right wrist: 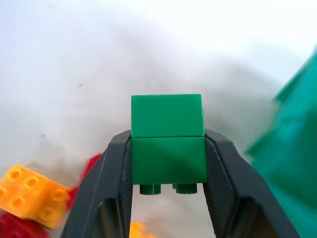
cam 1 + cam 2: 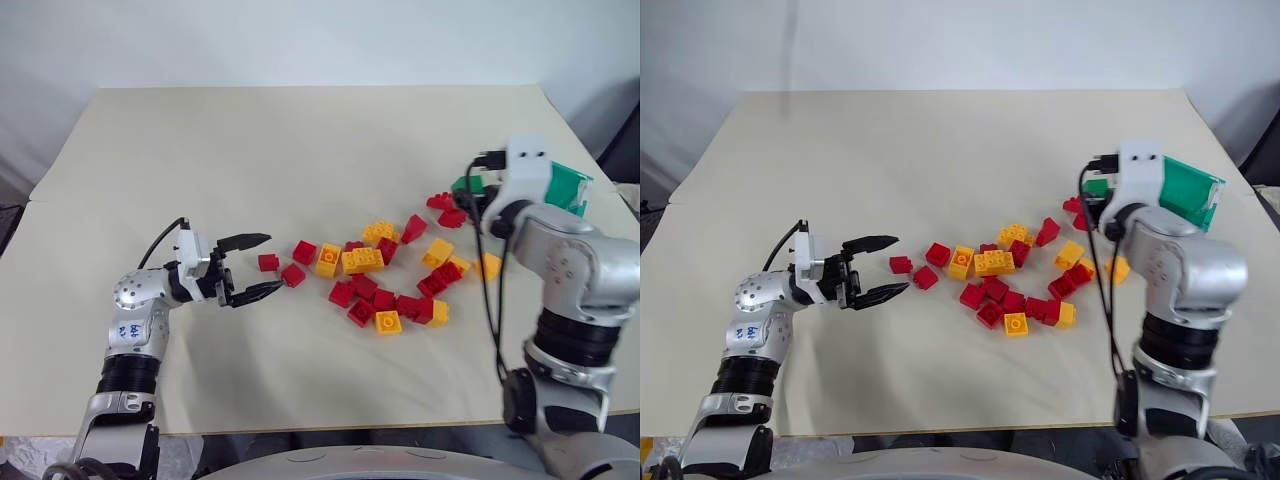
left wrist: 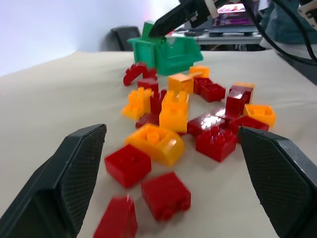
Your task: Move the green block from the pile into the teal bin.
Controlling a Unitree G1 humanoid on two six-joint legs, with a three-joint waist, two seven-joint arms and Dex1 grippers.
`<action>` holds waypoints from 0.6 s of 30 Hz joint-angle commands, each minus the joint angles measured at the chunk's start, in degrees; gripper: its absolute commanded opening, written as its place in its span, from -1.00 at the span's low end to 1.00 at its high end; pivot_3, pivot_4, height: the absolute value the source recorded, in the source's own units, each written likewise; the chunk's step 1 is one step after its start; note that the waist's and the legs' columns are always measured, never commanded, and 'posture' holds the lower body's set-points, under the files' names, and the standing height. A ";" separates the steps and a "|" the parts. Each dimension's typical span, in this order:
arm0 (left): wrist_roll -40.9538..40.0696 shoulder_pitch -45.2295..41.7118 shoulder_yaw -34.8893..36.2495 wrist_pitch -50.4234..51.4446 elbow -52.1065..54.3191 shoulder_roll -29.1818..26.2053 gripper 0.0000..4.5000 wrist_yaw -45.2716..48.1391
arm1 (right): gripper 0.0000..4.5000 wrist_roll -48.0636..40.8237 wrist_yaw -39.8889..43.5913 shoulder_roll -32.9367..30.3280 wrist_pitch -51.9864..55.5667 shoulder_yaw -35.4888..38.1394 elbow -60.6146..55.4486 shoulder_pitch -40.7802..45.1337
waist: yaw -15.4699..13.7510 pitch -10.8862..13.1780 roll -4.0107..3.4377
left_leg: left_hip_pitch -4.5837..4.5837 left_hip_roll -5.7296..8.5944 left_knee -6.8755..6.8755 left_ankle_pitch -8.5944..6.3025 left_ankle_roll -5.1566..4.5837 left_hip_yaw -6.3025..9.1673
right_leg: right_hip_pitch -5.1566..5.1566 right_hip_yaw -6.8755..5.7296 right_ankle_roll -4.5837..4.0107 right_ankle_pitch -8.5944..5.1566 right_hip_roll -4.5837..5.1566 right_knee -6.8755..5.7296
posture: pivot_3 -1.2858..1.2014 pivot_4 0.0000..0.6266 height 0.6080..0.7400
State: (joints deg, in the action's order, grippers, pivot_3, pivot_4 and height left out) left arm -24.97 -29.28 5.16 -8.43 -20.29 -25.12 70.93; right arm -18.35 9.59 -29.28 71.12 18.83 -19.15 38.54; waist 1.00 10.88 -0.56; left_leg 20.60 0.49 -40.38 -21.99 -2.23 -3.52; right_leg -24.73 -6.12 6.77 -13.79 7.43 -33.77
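Clamping the green block between both fingers of the right hand, studs pointing back toward the wrist, the block lifted clear of the counter. Hiding most of that grip in the head views behind the right wrist and its white camera housing; showing there just a sliver of green at the hand, beside the teal bin. Covering the near side of the teal bin with the right arm, so leaving its inside impossible to judge; cutting the bin off at the edge in the right wrist view. Blurring the counter behind the block in that same view.

Holding the left hand wide apart and empty, pointing level toward the near end of the pile, the closest red brick lying just beyond its fingertips.

Counting: one green block, one teal bin, two hands. Spreading the pile loosely over the middle and right of the counter, red bricks outnumbering yellow-orange ones, roughly a dozen and a half red against about eight yellow-orange; overlapping too much, and tucking a few behind the right arm, for an exact count
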 commanded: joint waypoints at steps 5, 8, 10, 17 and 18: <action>7.99 -12.55 -6.54 2.21 -2.11 4.48 1.00 -8.25 | -0.34 6.00 -0.20 -11.78 -15.82 10.26 8.09 -5.28 | -1.12 -0.01 0.02 | -0.02 0.13 0.00 0.07 -0.08 -0.31 | 0.08 0.02 0.08 0.05 0.05 0.02 | 0.03 -0.52 1.00; 11.50 -17.56 -9.28 2.66 -5.78 7.25 1.00 -10.76 | -0.34 6.85 0.32 -11.97 -20.57 9.87 13.47 -5.70 | -0.77 -0.01 0.03 | -0.10 0.11 0.00 0.07 -0.09 -0.37 | 0.12 0.06 0.10 0.06 0.04 0.02 | 0.03 -0.52 1.00; 12.36 -19.66 -9.97 2.66 -7.34 8.90 1.00 -11.81 | -0.34 6.77 1.01 -11.72 -23.10 9.54 16.13 -6.02 | -0.74 -0.01 0.02 | -0.12 0.08 0.00 0.09 -0.09 -0.40 | 0.11 0.07 0.11 0.06 0.03 0.01 | 0.03 -0.52 1.00; 15.64 -26.25 -12.18 3.27 -13.89 13.72 1.00 -15.47 | -0.34 5.21 5.49 -10.22 -32.05 6.36 25.68 -3.54 | -0.92 0.00 0.02 | -0.10 0.07 0.00 0.14 -0.10 -0.39 | 0.11 0.05 0.13 0.07 0.04 0.01 | 0.03 -0.52 1.00; 15.86 -26.46 -12.25 3.39 -14.16 13.98 1.00 -15.77 | -0.34 5.33 5.63 -10.18 -32.24 5.81 26.89 -3.13 | -0.93 0.00 0.02 | -0.10 0.07 0.00 0.14 -0.11 -0.39 | 0.11 0.05 0.13 0.07 0.04 0.02 | 0.03 -0.52 1.00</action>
State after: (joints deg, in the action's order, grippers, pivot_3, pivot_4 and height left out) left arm -9.60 -54.62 -7.20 -5.03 -34.61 -11.48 56.06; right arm -12.75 14.71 -38.95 40.91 24.55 7.32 34.05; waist 0.06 10.88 -0.54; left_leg 20.50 0.56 -40.37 -21.85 -2.33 -3.91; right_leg -24.62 -6.07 6.90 -13.72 7.47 -33.75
